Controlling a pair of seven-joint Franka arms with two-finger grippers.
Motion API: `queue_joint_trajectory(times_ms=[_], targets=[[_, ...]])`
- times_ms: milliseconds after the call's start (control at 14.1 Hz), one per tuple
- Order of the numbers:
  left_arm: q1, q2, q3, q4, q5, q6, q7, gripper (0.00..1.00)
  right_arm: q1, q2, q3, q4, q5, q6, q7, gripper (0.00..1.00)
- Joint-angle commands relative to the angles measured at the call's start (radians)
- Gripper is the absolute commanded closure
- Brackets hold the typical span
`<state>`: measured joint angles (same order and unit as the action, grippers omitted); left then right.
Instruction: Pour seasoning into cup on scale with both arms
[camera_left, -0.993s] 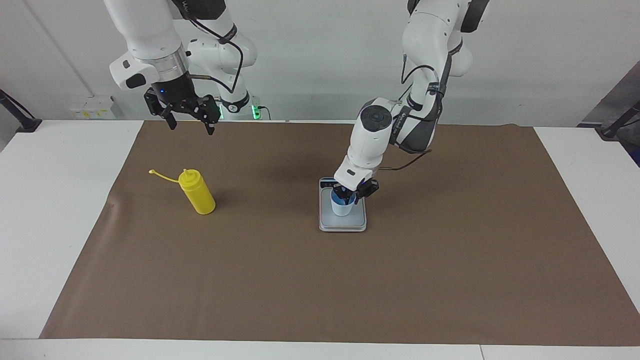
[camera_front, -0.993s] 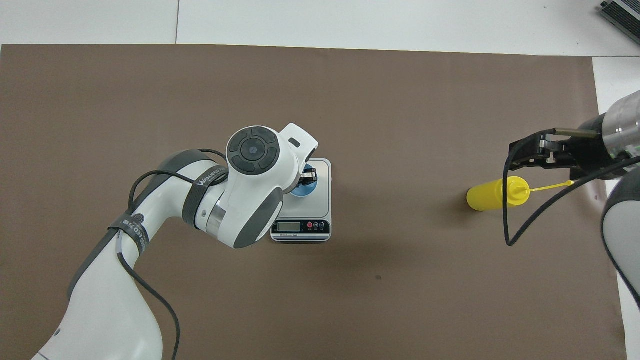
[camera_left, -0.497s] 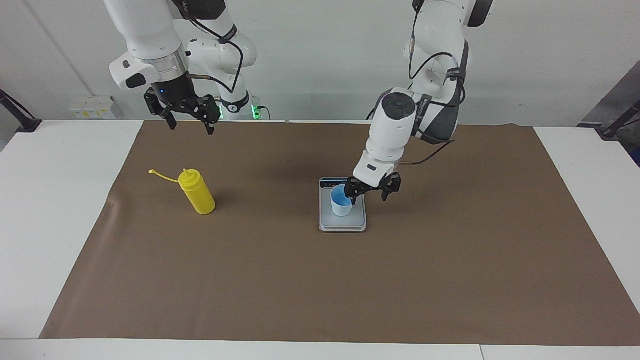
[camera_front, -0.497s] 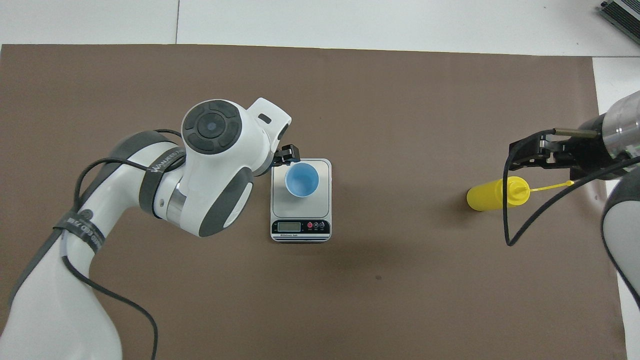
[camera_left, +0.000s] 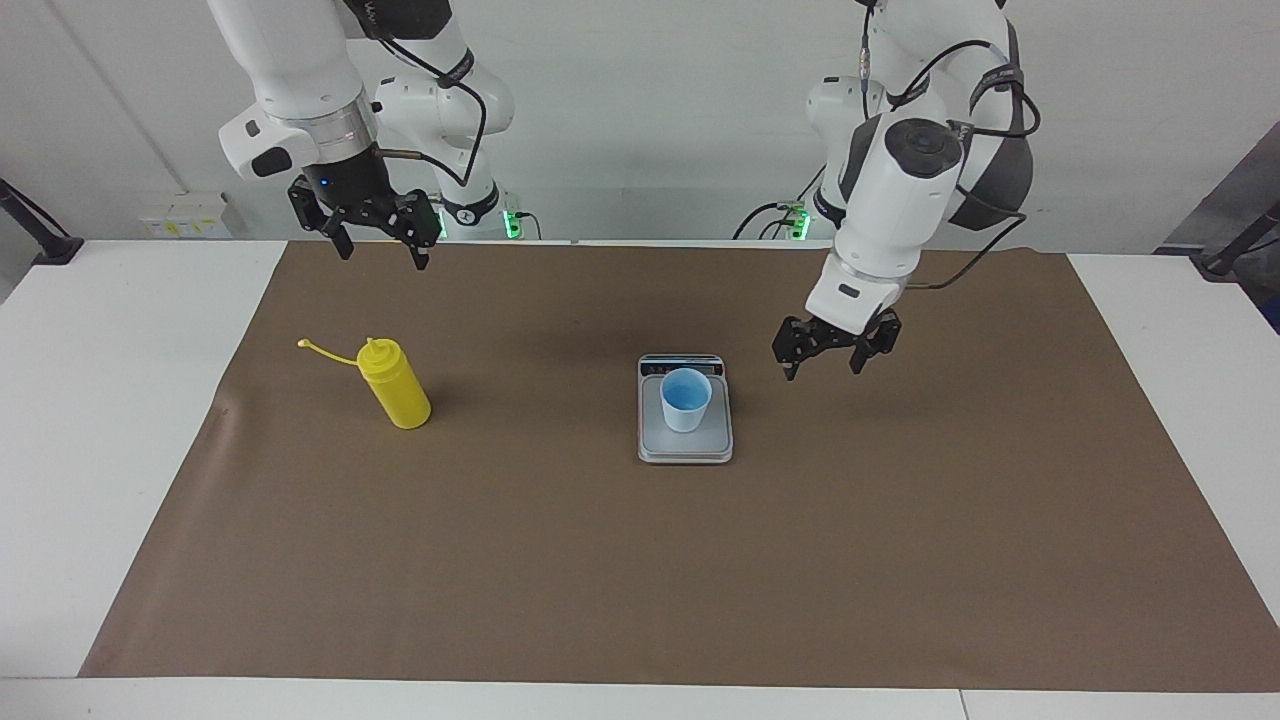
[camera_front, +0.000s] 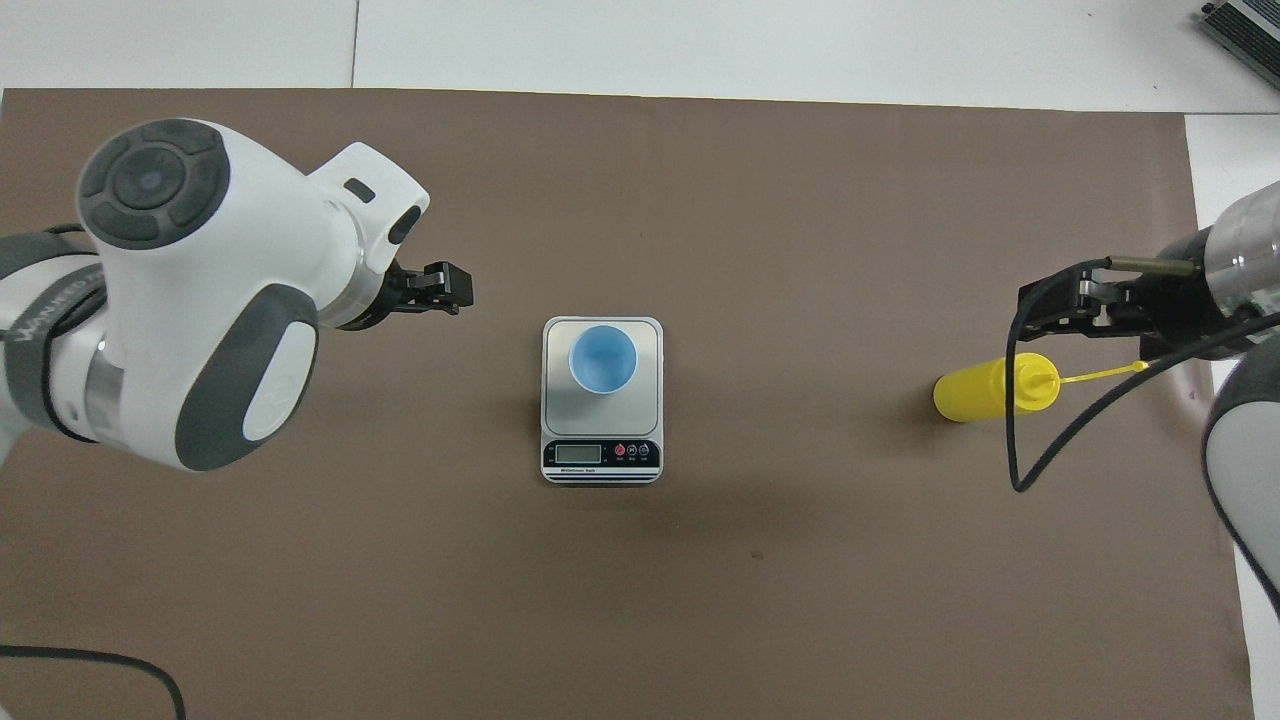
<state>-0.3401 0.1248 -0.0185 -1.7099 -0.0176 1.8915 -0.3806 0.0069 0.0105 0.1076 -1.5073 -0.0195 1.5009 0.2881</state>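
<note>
The right gripper (camera_left: 380, 248) hangs with fingers spread wide, empty, over the brown mat (camera_left: 640, 560) at the robots' edge. The tall yellow plastic squeeze bottle (camera_left: 396, 384) stands upright toward the right arm's end of the counter (camera_left: 120, 420), nozzle up. The left gripper (camera_left: 826, 358), also wide and empty, hovers over the mat beside the flat silver-grey scale (camera_left: 686, 447). Both views show the scale's dark display strip (camera_front: 601, 454), at its end nearer the robots. The pale blue tapered plastic cup (camera_left: 685, 400) stands upright on the scale.
</note>
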Motion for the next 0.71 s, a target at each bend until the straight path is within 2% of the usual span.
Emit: queue_joint_trajectory(times_ms=[0,284,639], targets=[[0.087,-0.077,-0.009,-0.011,0.011,-0.089,0.171,0.00,-0.013,0.002,0.004,0.007,0.012,-0.014,-0.023,0.00],[0.176,-0.155,-0.008,-0.007,0.008,-0.163,0.347,0.00,-0.019,0.002,0.003,0.007,0.012,-0.016,-0.024,0.00],[0.265,-0.168,-0.003,-0.004,0.002,-0.213,0.376,0.00,-0.015,0.002,0.003,0.007,0.012,-0.014,-0.021,0.00]])
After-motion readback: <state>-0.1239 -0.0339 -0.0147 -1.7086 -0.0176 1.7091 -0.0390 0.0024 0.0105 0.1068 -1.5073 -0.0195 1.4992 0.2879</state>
